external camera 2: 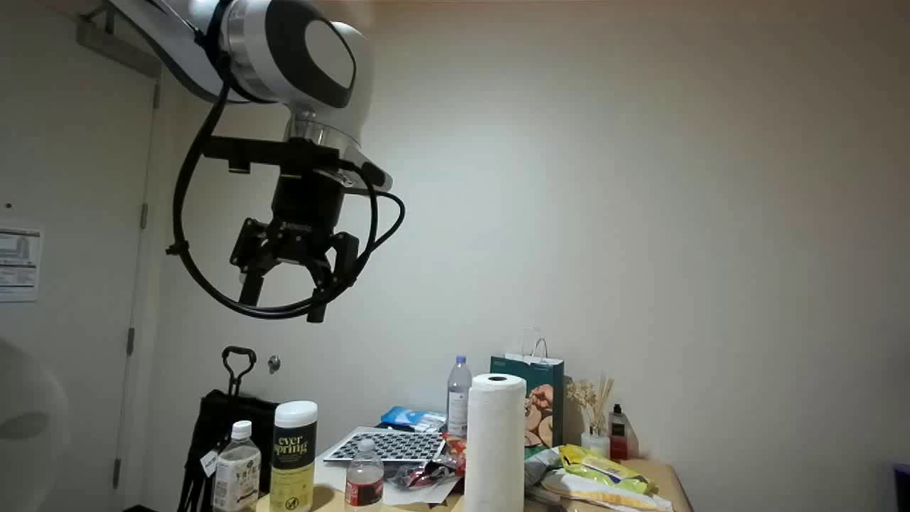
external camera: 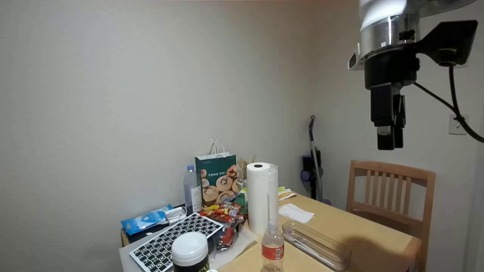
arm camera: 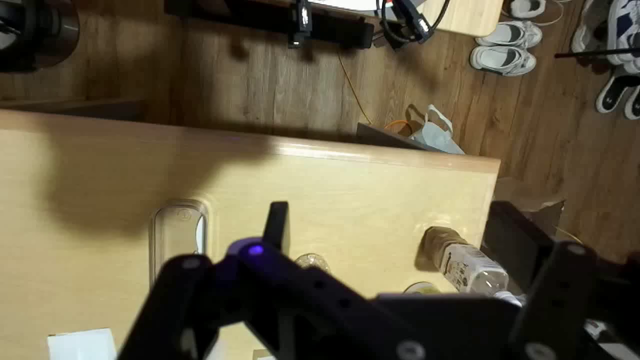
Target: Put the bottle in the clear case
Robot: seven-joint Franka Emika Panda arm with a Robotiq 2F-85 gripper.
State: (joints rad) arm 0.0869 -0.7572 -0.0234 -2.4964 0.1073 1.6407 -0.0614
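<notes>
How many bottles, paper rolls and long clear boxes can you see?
Bottles: 4 (clear red-labelled plastic bottle, tall clear blue-capped bottle, clear white-capped bottle, small dark-red bottle)
White cylindrical paper roll: 1
Long see-through plastic box: 1
Total: 6

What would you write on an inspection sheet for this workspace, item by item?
Surface: wooden table, partly in shadow.
Job's things: red-labelled bottle upright, apart from the clear case; something pale, unclear, shows in or under the case.
Clutter: paper towel roll, gridded board, snack packets, green bag.
Tool: open, high above the table, holding nothing.
Cables: black cable loops across the tool's front in an exterior view.
Surroundings: wooden chair; shoes on the floor.
</notes>
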